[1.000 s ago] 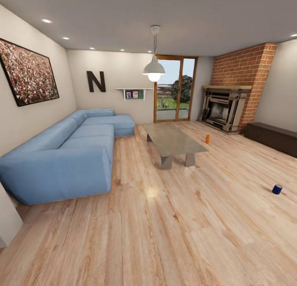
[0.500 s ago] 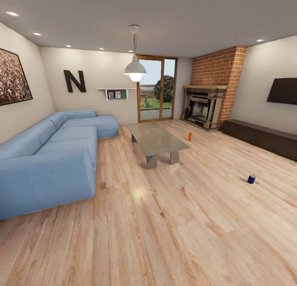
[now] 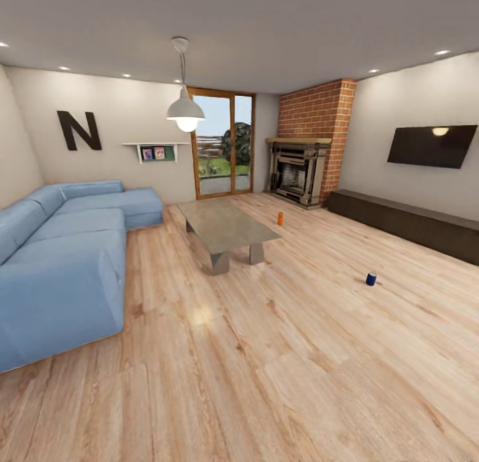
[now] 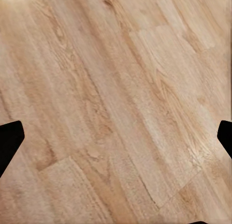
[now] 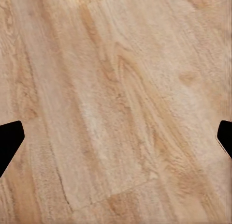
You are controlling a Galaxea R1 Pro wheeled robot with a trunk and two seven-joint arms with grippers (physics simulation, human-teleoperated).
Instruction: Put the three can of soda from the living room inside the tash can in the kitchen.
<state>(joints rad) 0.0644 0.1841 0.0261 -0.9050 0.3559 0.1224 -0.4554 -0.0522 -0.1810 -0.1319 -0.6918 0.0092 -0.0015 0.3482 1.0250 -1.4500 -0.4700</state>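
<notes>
I am in the living room. One orange can of soda (image 3: 280,218) stands upright on the wood floor, just right of the long grey low table (image 3: 226,226) and in front of the brick fireplace (image 3: 297,170). The tash can and the kitchen are out of view. In the left wrist view my left gripper (image 4: 116,139) hangs over bare floorboards, its dark fingertips (image 4: 9,141) wide apart and nothing between them. My right gripper (image 5: 116,139) looks the same over the floor, open and empty.
A small blue can (image 3: 371,278) stands on the floor to the right. A blue corner sofa (image 3: 60,262) fills the left side. A dark low cabinet (image 3: 406,222) runs along the right wall under a wall screen (image 3: 432,145). Glass doors (image 3: 223,142) are at the back.
The whole head view has swung to the right: sofa, table and both cans have slid left in the picture, and the wall screen has come into view. Nothing in the room itself has moved.
</notes>
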